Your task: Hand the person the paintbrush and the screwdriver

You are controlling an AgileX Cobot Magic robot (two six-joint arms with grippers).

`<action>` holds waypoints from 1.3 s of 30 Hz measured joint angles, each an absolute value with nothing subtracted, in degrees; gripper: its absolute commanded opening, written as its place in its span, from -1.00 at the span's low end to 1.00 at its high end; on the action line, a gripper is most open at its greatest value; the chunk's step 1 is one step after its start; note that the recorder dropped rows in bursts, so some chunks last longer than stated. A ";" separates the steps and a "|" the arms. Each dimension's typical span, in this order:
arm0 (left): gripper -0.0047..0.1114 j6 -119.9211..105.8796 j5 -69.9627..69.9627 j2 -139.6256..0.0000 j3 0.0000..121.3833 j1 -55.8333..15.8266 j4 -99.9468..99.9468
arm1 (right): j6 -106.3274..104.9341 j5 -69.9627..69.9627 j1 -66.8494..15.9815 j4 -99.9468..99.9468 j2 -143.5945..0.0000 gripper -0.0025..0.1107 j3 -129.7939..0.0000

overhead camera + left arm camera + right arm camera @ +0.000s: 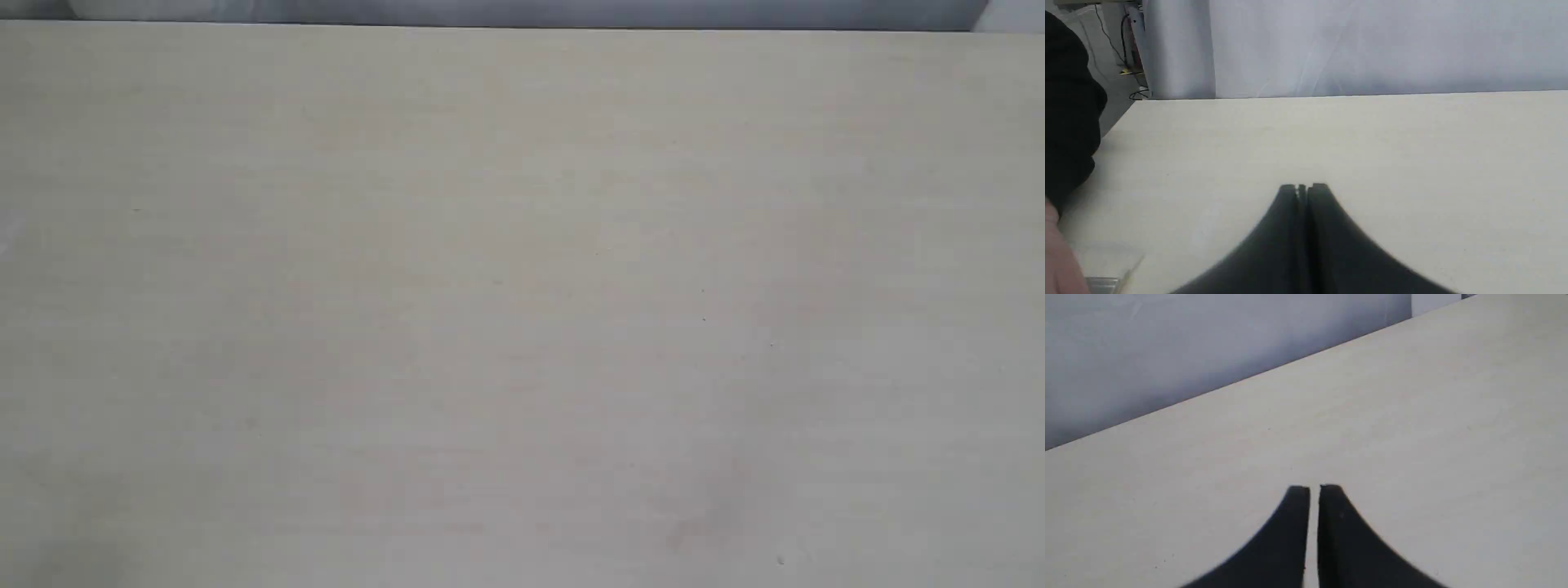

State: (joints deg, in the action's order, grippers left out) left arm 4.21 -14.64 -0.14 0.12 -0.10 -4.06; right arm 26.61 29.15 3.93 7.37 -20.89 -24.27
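Note:
In the left wrist view my left gripper (1302, 188) hangs over the bare table, shut with nothing between its fingers. The person stands at that view's edge: a black sleeve (1069, 110) and a bit of bare hand (1059, 257). Beside the hand lies a silver strip with a pale flat patch (1106, 265) that may be the paintbrush; too little shows to be sure. My right gripper (1314, 489) is also shut and empty, with only a thin slit between its black fingers. The screwdriver is out of view. Neither gripper appears in the exterior view.
The pale wooden table (522, 310) fills the exterior view. A grey-white backdrop (1372, 45) rises behind the table's far edge. Past the table's corner are cables and a stand (1128, 49) on the floor.

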 measured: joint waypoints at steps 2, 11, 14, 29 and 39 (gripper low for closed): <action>-0.92 4.21 -14.64 -0.14 0.12 -0.11 -4.06 | 26.61 28.66 3.93 7.28 -18.87 -0.88 -23.02; -0.92 4.21 -14.64 -0.14 0.12 -0.11 -4.06 | 26.61 24.28 3.83 7.06 -8.41 -0.88 -17.24; -0.92 4.21 -14.64 -0.14 0.12 -0.11 -4.06 | 26.61 23.15 3.83 7.06 -7.02 -0.88 -16.76; -0.92 4.21 -14.64 -0.14 0.12 -0.11 -4.06 | 25.40 14.75 3.83 5.79 -6.32 -0.88 -7.53; -0.92 4.21 -14.64 -0.14 0.12 -0.11 -4.06 | 21.86 8.44 3.83 5.57 -0.92 -0.88 -0.22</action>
